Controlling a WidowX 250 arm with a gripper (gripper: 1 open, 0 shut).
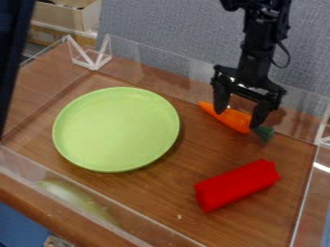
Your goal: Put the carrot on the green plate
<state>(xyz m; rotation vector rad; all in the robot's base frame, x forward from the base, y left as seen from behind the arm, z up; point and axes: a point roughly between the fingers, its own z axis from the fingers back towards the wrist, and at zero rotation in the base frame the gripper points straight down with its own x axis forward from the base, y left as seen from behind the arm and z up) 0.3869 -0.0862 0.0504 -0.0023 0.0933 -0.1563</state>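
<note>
The orange carrot (230, 117) with a dark green stem tip lies on the wooden table at the right, pointing left. My black gripper (248, 108) hangs straight down over it, open, with one finger on each side of the carrot's thick end and low against it. Part of the carrot is hidden behind the fingers. The round lime-green plate (116, 128) lies flat on the left half of the table with nothing on it, well apart from the gripper.
A red ridged block (237, 184) lies at the front right. Clear plastic walls (304, 198) ring the table. A small clear stand (88, 50) sits at the back left. Cardboard boxes stand behind the table at upper left.
</note>
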